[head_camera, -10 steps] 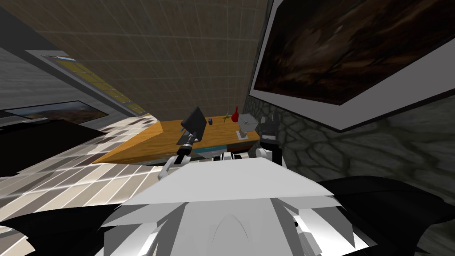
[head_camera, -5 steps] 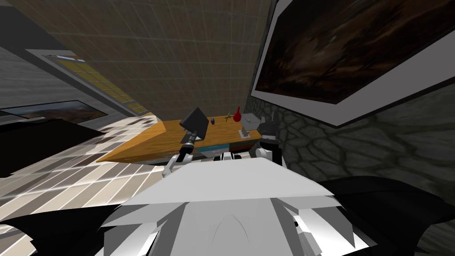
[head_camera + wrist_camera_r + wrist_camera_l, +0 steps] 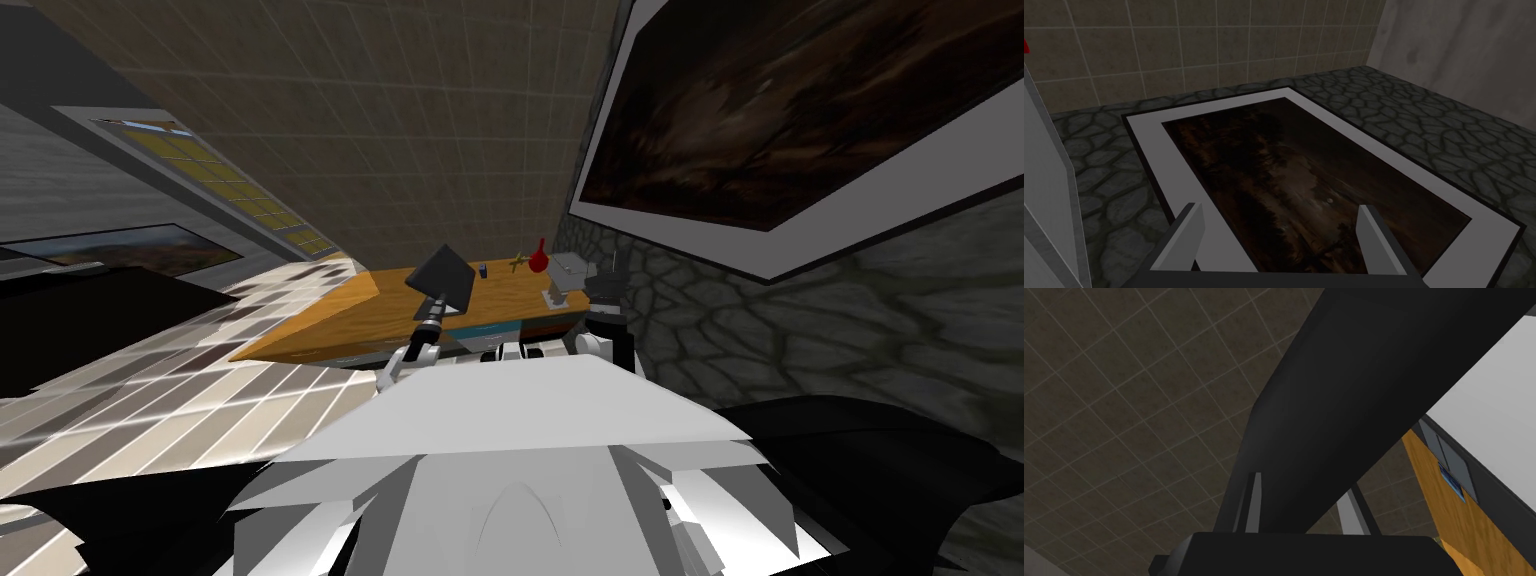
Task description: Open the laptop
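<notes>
Laptop (image 3: 443,275): black, on an orange-brown wooden desk (image 3: 340,320), toward the desk's near edge. Its lid is lifted and stands at a slant, with the top corner pointing up.
Left gripper (image 3: 1302,483): clamped on the laptop's lid. In the left wrist view the wide black panel runs slantwise between the two light grey fingers (image 3: 1253,503), which stand close together, one against each face.
Left arm: in the head view it reaches up to the lid's lower edge from the near side of the desk.
Right gripper (image 3: 1280,206): nothing between its fingers, which are spread wide apart. In the head view it is held upright at the desk's right end, just beside a grey box-like thing (image 3: 568,270).
Other things on the desk: a red object (image 3: 540,262), a small yellow-green thing (image 3: 516,263) and a small blue thing (image 3: 481,268). All lie beyond the laptop toward the far edge and are too small to name.
Behind the desk: a brown tiled wall (image 3: 400,120).
</notes>
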Tool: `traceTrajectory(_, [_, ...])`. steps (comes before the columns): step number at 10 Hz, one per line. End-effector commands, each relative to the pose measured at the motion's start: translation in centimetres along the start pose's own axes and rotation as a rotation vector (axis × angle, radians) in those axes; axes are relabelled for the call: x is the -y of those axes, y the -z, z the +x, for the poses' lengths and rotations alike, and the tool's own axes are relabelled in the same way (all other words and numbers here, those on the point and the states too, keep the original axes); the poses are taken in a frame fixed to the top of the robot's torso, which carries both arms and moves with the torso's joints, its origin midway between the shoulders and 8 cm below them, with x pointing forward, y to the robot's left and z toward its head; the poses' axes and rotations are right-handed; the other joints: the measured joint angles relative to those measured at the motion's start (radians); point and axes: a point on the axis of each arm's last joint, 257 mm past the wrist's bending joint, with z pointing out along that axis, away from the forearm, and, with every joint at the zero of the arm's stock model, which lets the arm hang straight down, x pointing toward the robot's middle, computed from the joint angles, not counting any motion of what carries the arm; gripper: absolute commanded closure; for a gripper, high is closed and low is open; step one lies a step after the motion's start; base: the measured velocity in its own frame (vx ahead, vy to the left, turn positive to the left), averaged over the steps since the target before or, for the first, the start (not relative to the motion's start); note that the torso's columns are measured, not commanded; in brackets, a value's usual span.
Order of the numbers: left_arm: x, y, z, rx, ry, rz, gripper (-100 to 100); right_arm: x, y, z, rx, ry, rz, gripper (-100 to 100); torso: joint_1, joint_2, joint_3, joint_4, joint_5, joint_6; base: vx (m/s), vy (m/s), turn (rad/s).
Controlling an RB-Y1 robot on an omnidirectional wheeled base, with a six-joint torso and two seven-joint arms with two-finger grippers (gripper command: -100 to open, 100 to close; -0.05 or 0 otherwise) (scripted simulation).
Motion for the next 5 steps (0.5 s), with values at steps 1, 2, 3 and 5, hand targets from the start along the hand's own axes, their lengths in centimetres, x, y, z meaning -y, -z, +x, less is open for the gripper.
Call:
traceTrajectory(1, [-0.3, -0.5, 1.6, 0.006, 0.159, 0.004, 100, 0.0, 0.0, 0.0, 0.000, 0.000, 0.000, 0, -0.001, -0.001, -0.001, 0.000, -0.001, -0.001, -0.006, 0.127, 0.003])
traceTrajectory(2, [-0.4, -0.7, 2.1, 0.007, 0.201, 0.005, 100, 0.0, 0.0, 0.0, 0.000, 0.000, 0.000, 0, 0.000, -0.003, -0.001, 0.000, 0.000, 0.000, -0.022, 0.131, -0.003])
traceTrajectory(3, [-0.4, -0.9, 2.6, 0.009, 0.242, 0.006, 100, 0.0, 0.0, 0.0, 0.000, 0.000, 0.000, 0, -0.001, -0.001, -0.001, 0.000, 0.000, 0.000, -0.042, 0.124, -0.008])
traceTrajectory(5, [-0.6, -1.0, 3.0, 0.009, 0.275, 0.003, 100, 0.0, 0.0, 0.0, 0.000, 0.000, 0.000, 0, -0.002, 0.000, 0.000, 0.000, -0.001, 0.000, -0.031, 0.101, -0.007])
